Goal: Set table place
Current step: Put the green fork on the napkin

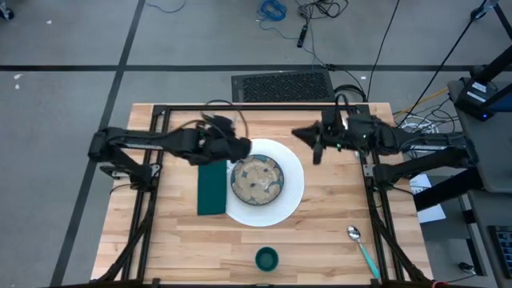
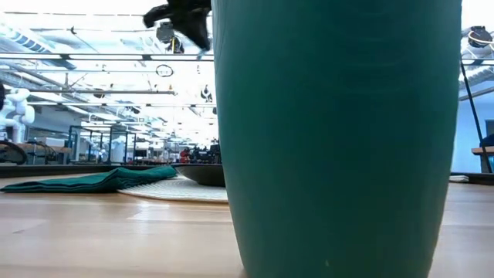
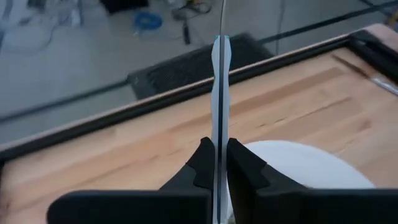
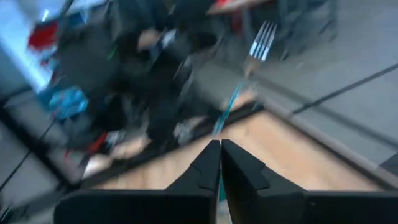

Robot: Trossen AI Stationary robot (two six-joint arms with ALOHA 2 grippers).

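A wooden table (image 1: 320, 224) holds a white plate (image 1: 293, 186) with a speckled bowl (image 1: 258, 178), a green napkin (image 1: 212, 190) beside it, a green cup (image 1: 266, 258) and a spoon (image 1: 362, 246) near the front. The left gripper (image 3: 219, 165) pinches a knife (image 3: 219, 93) edge-on above the plate's far rim; the right gripper (image 4: 220, 160) pinches a fork (image 4: 261, 38), raised beyond the plate. Judged next: laying this cutlery flat beside the plate.

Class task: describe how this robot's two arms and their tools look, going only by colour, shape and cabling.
Both arms are dark, slender and jointed. The left tool and right tool each have two black, wedge-shaped fingers tapering to a point on a broad black bar. A thin cable loops by the left arm.
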